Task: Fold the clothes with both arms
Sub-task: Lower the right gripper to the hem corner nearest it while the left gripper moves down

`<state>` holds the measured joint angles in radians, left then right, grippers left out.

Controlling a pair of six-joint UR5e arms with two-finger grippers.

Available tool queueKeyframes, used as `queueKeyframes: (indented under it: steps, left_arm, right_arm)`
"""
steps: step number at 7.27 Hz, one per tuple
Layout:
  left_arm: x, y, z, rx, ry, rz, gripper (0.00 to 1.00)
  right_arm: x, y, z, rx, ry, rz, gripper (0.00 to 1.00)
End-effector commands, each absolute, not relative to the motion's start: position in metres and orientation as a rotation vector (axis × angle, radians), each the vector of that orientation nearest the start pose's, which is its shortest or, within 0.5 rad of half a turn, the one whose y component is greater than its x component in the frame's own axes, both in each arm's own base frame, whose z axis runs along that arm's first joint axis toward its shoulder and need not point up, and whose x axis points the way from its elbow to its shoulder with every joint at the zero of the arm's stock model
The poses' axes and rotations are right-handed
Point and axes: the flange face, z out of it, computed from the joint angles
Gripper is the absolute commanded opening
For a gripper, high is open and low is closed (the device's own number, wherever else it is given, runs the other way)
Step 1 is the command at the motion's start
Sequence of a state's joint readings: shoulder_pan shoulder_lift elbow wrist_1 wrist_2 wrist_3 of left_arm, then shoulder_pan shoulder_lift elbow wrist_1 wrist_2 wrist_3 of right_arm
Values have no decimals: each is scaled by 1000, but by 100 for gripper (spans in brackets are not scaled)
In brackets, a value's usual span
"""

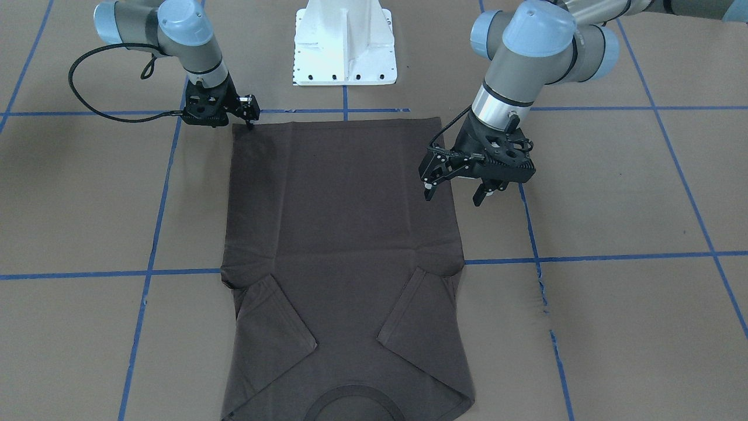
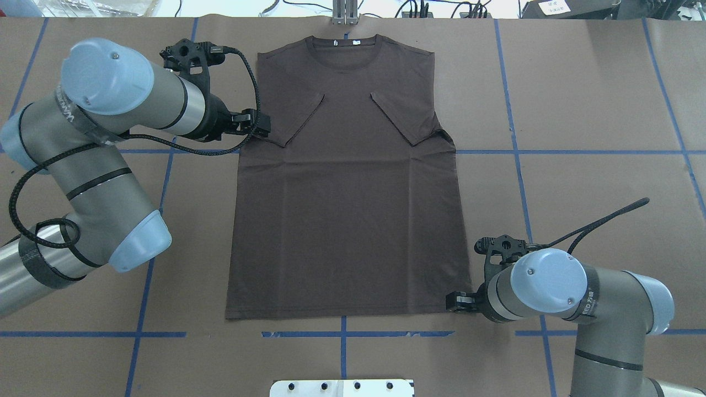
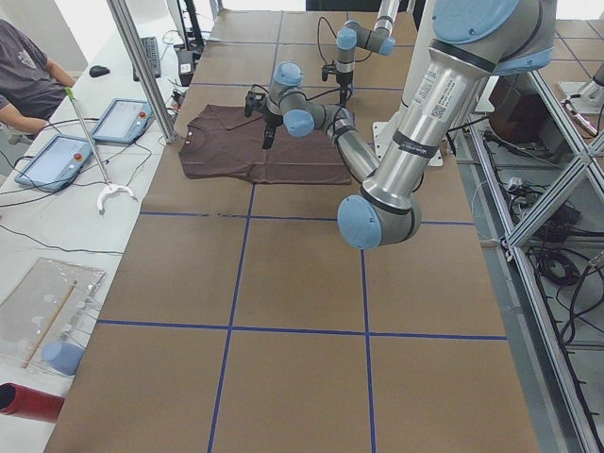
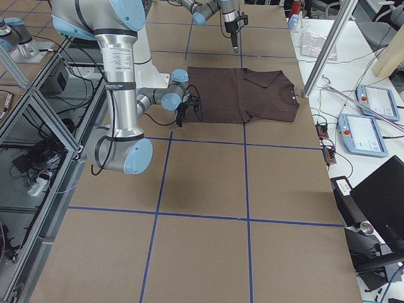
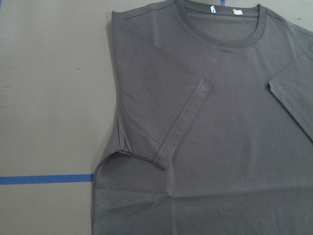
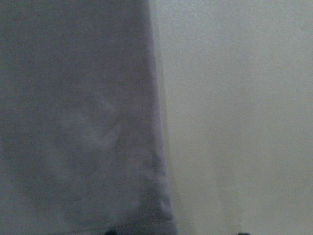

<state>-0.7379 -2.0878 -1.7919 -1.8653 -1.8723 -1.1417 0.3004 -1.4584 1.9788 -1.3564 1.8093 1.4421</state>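
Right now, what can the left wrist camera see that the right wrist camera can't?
Only the left wrist view shows the ribbed round neckline, small white tags, a folded-in short sleeve and a blue tape line. Only the right wrist view shows one straight shirt edge, blurred and very close. Both show the dark brown-grey T-shirt and the brown paper table cover.

Even, diffuse light fell from above, leaving only faint, soft-edged shadows on the brown counter (image 1: 613, 193). The white pedestal (image 1: 345, 44) was blown out to glare, as was the overhead view's top edge. The left wrist view was sharp; the right wrist view was blurred and washed out, the T-shirt (image 6: 73, 122) a grey smear.
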Motion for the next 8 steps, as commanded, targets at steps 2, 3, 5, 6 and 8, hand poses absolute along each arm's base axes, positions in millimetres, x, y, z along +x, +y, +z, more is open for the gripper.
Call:
queueKeyframes:
  steps: [2,3,5,6,8]
  left_arm:
    - [398,-503,233,335,1002,-123,100]
    - [399,-503,235,332,999,-124,100]
    - [400,-504,237,331,996,-125,100]
    - [400,-504,237,331,996,-125,100]
    - [402,-505,239,319,995,-135,100]
  right_arm:
    - [-471,-261,393,-68,-766,78,24]
    - [-464,-261,377,-58,-798,84,0]
    - [-462,-264,378,-54,-796,91,0]
    - [-465,-266,374,-50,-802,92,0]
    - [-464,-269,366,-44,-817,96,0]
